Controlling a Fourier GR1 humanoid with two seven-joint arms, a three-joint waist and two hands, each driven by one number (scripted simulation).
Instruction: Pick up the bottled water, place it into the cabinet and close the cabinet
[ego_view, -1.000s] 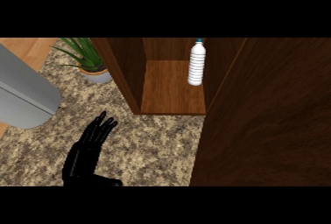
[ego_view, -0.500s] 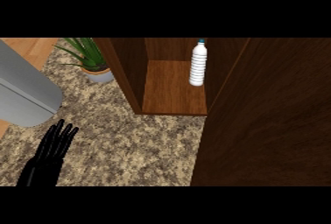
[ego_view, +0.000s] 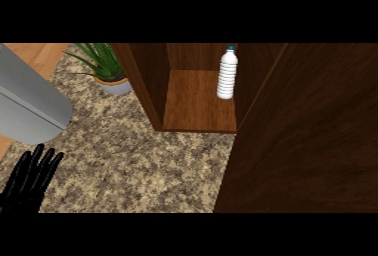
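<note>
A white water bottle (ego_view: 227, 74) with a blue cap stands upright on the wooden floor of the open cabinet (ego_view: 198, 102), close to its right side. The cabinet's dark wooden door (ego_view: 306, 135) fills the right half of the view and stands swung open. My left hand (ego_view: 29, 181) shows at the lower left over the granite counter, fingers straight and pointing up, far from the bottle. My right hand is nowhere in the view.
A potted green plant (ego_view: 108, 70) stands left of the cabinet at the back. A large grey rounded object (ego_view: 29, 107) sits at the left edge. Speckled granite counter (ego_view: 140, 160) lies between my hand and the cabinet.
My left hand has drawn back to the left and down toward the view's lower corner. The bottle and the cabinet door stay where they were.
</note>
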